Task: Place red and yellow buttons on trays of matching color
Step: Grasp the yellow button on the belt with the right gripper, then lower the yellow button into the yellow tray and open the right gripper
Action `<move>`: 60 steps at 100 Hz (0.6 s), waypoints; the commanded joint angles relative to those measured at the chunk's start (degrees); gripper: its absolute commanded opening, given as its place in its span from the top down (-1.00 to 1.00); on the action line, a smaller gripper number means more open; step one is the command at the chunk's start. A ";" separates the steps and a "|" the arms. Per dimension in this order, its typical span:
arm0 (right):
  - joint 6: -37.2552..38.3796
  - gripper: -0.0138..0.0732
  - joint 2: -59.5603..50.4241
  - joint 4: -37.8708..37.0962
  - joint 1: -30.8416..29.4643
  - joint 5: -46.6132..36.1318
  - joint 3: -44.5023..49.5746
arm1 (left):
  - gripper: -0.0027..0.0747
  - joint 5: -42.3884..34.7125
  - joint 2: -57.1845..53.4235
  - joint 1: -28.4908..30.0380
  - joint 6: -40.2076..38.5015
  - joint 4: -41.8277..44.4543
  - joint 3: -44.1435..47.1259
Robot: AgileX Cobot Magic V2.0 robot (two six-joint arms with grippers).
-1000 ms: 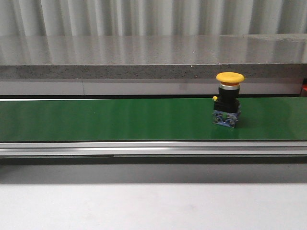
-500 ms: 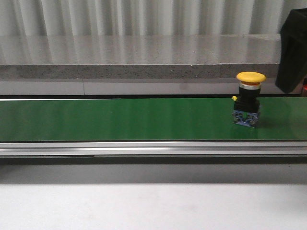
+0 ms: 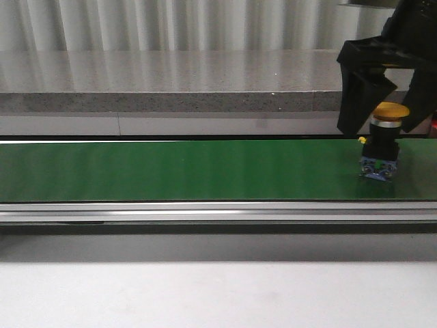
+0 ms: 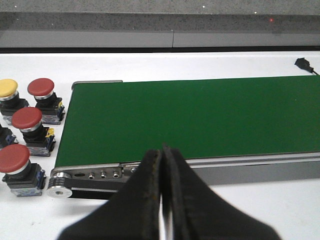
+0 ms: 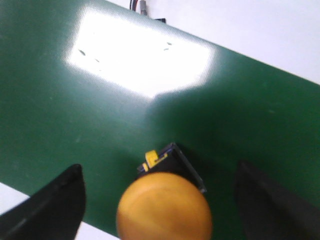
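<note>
at the right edge of the front view, the right gripper (image 3: 386, 102) hangs jaws wide astride the yellow button (image 3: 382, 147) on the green belt (image 3: 177, 171); centre before closing; left gripper (image 4: 161, 195) jaws closed, empty

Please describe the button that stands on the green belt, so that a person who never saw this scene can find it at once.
Find the long green conveyor belt and follow it to the robot's right end. There the yellow button stands upright between the fingers of the open right gripper. It is the only button on the belt; the other buttons sit off the belt's opposite end, mostly red.
</note>
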 commanded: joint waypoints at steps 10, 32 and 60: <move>-0.77 0.15 -1.13 0.67 -0.03 -0.45 -2.19 | 0.98 -4.23 0.42 -0.58 -0.07 -0.39 -1.45; -0.35 0.32 -1.24 0.31 -0.66 4.42 -4.16 | 0.98 -4.23 0.42 -0.58 -0.07 -0.39 -1.45; 5.24 0.32 -6.22 -4.32 -7.41 7.61 -4.43 | 0.98 -4.23 0.42 -0.58 -0.07 -0.39 -1.45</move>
